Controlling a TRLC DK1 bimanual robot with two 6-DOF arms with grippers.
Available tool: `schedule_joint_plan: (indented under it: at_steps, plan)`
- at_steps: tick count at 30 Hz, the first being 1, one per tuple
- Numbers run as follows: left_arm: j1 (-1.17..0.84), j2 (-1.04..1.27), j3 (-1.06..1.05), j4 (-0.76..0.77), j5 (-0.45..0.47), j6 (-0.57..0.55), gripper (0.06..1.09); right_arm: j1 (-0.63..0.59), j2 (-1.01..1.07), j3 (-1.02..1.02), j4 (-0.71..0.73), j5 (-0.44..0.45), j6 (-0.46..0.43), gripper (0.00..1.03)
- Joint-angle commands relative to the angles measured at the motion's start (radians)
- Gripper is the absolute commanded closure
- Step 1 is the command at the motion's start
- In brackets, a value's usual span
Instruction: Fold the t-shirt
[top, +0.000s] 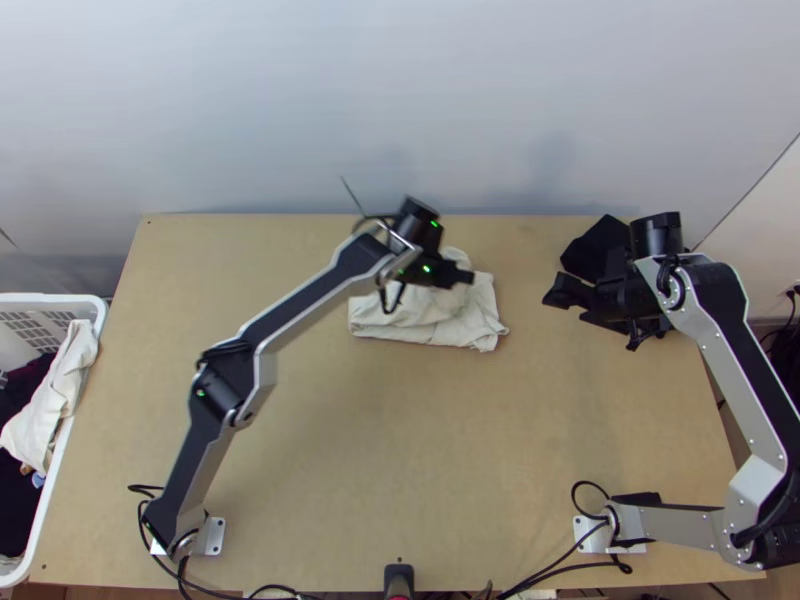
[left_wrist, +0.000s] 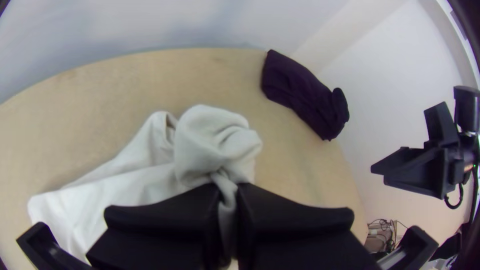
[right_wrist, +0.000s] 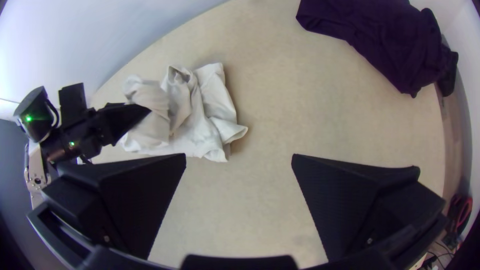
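T-shirt (top: 430, 328) is lying bunched at far middle of table (top: 400, 450), left gripper (top: 440, 272) gripping its raised part.
Right gripper (top: 565, 305) is hanging open, apart from it; dark cloth (right_wrist: 370, 40) is occupying far right corner; basket (top: 100, 308) is holding clothes (top: 52, 400).

I see the t-shirt (top: 440, 325) as a pale, off-white cloth, lying crumpled on the far half of the worktop (top: 400, 430), around its middle. Part of it is heaped into a soft, rounded bunch with deep creases, and a narrow gathered bit is pinched between the fingers of my left claw (top: 458, 274). Flatter layers spread out beside and under that bunch, and I make out a small pointed corner at its near right. From here it looks loosely doubled over, though I can't trace the layers.
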Motion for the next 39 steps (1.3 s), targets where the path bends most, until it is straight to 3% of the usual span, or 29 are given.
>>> schedule_joint_plan:
  at_steps: [1,3,9,15,19,23,33,39]
  plan:
    - [-0.061,0.096,0.024,0.049,-0.022,-0.012,0.57,-0.004,0.009,-0.016,0.004,0.006,0.006,0.04]
    - [-0.069,0.113,0.024,0.038,-0.021,-0.012,0.1,-0.004,0.015,-0.019,0.006,0.006,0.006,0.04]
    - [-0.032,-0.016,0.066,0.009,-0.008,-0.1,0.1,0.011,0.052,-0.003,0.035,0.008,0.004,0.04]
    - [0.112,-0.237,0.049,-0.094,-0.008,-0.141,0.1,0.071,0.153,0.07,0.176,0.009,0.01,0.04]
    - [0.232,-0.349,-0.129,-0.155,-0.012,-0.069,0.1,0.163,0.294,0.207,0.181,0.014,0.018,0.04]
    - [0.299,-0.431,-0.352,-0.101,-0.033,-0.038,0.1,0.253,0.42,0.279,0.241,0.027,0.018,0.04]
    - [0.304,-0.37,-0.537,-0.034,-0.094,-0.021,0.1,0.387,0.716,0.497,0.261,0.029,0.029,0.04]
    - [0.298,-0.287,-0.482,-0.025,-0.105,-0.023,0.1,0.392,0.748,0.403,0.244,0.029,0.021,0.04]
